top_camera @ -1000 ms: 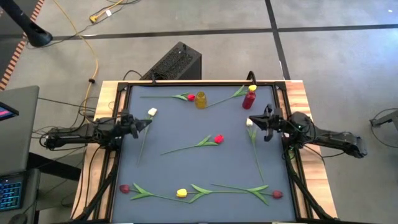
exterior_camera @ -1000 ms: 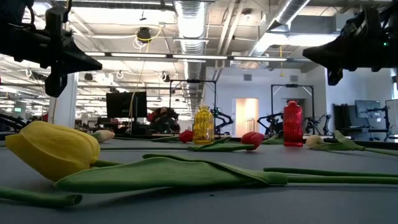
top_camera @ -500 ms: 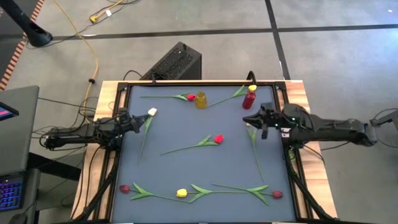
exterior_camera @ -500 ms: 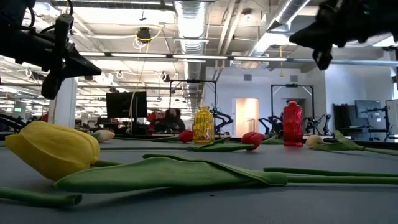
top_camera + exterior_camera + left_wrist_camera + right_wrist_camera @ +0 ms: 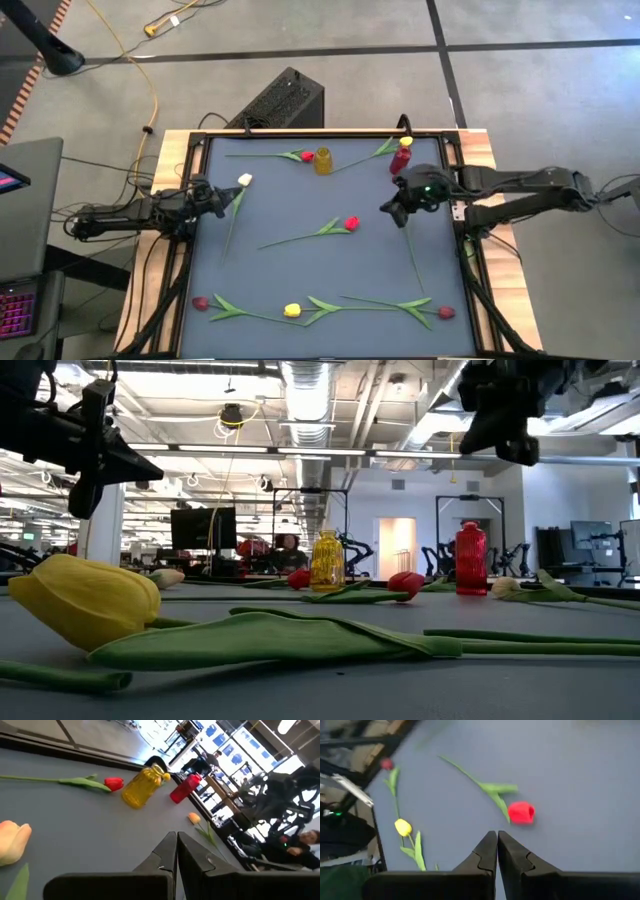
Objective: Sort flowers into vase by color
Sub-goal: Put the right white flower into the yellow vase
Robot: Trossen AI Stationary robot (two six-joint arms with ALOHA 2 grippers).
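Observation:
Several tulips lie flat on the grey table (image 5: 300,270). A red one (image 5: 351,223) is at the middle, a white one (image 5: 245,180) at the left, and a red one (image 5: 306,156) lies by the yellow vase (image 5: 322,160). A yellow one (image 5: 406,142) lies by the red vase (image 5: 401,158). My right gripper (image 5: 392,210) hangs shut above the table, right of the middle, pointing down toward the red tulip (image 5: 521,813). It hides the head of a tulip whose stem (image 5: 411,252) runs toward the near edge. My left gripper (image 5: 216,197) is shut at the left edge, beside the white tulip (image 5: 12,840).
Along the near edge lie a dark red tulip (image 5: 200,302), a yellow one (image 5: 292,310) and another dark red one (image 5: 445,312), their stems and leaves crossing. Both vases stand upright at the far side. A dark frame (image 5: 190,250) borders the table.
My right gripper has swung from the table's right edge toward the middle, tipping from level to slanting down, and has stayed shut. The flowers and vases lie as before.

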